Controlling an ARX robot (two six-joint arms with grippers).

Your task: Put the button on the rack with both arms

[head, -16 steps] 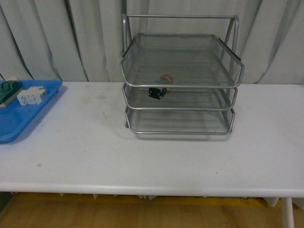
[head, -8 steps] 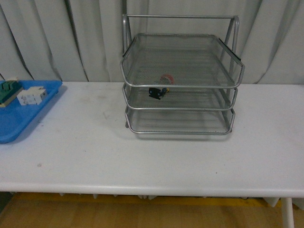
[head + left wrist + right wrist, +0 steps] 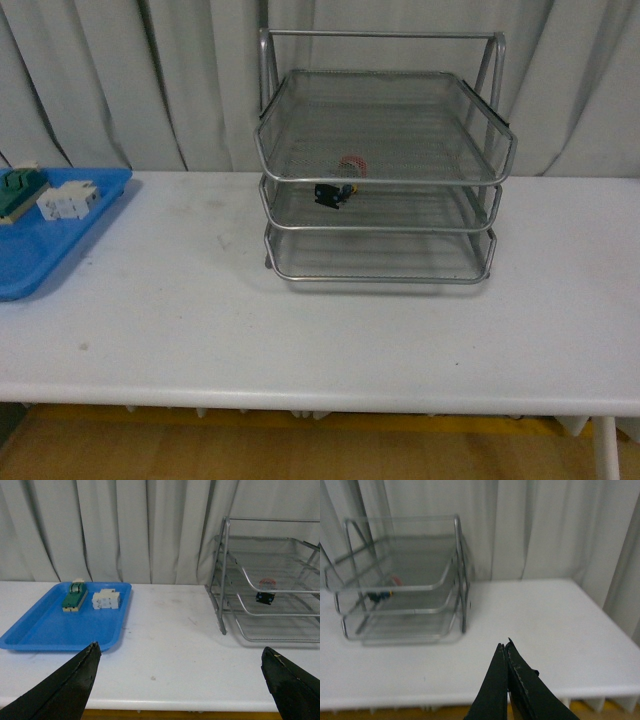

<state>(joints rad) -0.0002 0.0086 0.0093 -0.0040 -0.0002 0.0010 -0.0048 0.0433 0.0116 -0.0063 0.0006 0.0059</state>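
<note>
1. The left claw [image 3: 180,675] has its two dark fingers spread wide apart and holds nothing; it hangs above the near edge of the desk [image 3: 330,330], well clear of every object.
2. The right claw [image 3: 506,652] has its fingers pressed together with nothing between them, and it sits over the near right part of the desk, away from the rack [image 3: 380,160].
3. The button [image 3: 335,192] lies on the middle tier of the rack, near that tier's front left rim, with its red cap toward the back and its dark body toward the front.
4. Judged from this, the placing step looks done: the button rests on the mesh and neither claw touches it. The next move seems to call only for keeping both arms back and clear of the rack's tubular frame.
5. The rack stands toward the far edge, about mid-desk. Bare desk lies open in front of it and to its right, up to the right edge.
6. At the far left corner a blue tray [image 3: 50,625] carries a green-and-cream switch block [image 3: 74,597] and a white block [image 3: 106,600], apart from each other.
</note>
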